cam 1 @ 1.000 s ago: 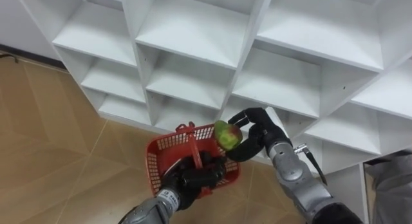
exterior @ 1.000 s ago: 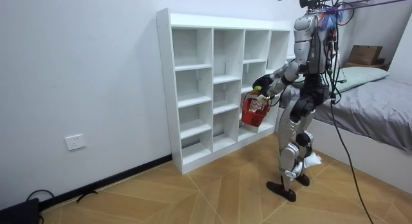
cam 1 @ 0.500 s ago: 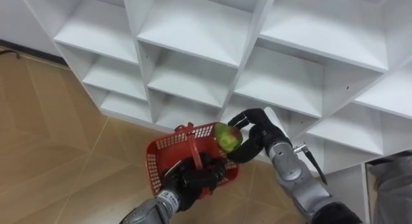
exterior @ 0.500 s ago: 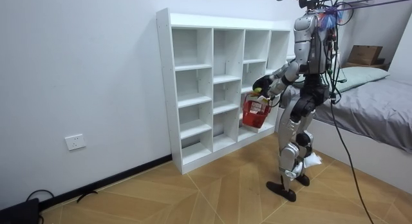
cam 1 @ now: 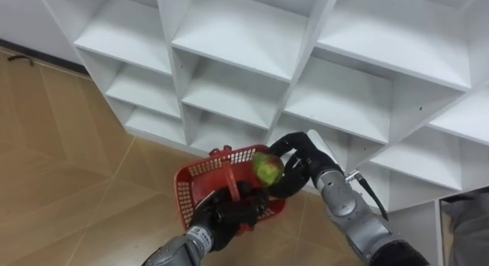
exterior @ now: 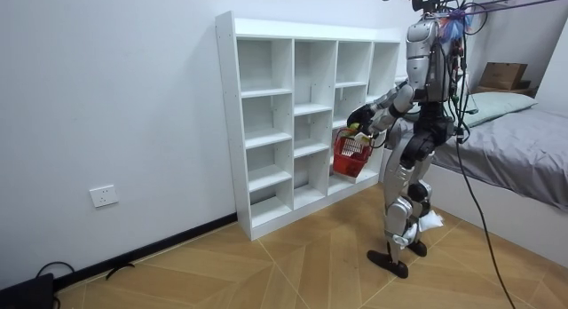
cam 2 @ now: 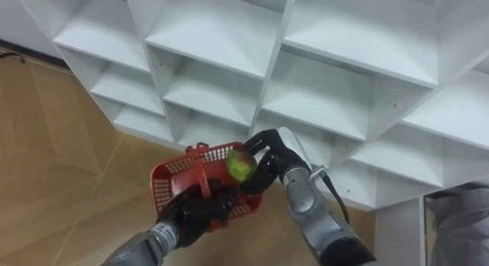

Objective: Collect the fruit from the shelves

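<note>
Lowered slightly, right robot hand [cam 1: 300,168] clasps fruit [cam 1: 268,168] above basket [cam 1: 197,188]; left robot hand [cam 1: 228,214] grips its handle [cam 1: 231,182].

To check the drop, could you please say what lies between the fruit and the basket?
Nothing: in the left eye view the fruit, held by the right hand, hangs over the basket's rim.

I am in a bedroom of a home. A bed [exterior: 524,162] with a grey cover stands at the room view's right, with a cardboard box [exterior: 502,75] behind it. Before me a white cubby shelf unit [exterior: 266,105] stands against a plain white wall [exterior: 115,96], which carries a wall socket [exterior: 104,196] low down. The floor [exterior: 266,265] is wood parquet laid in herringbone.
</note>
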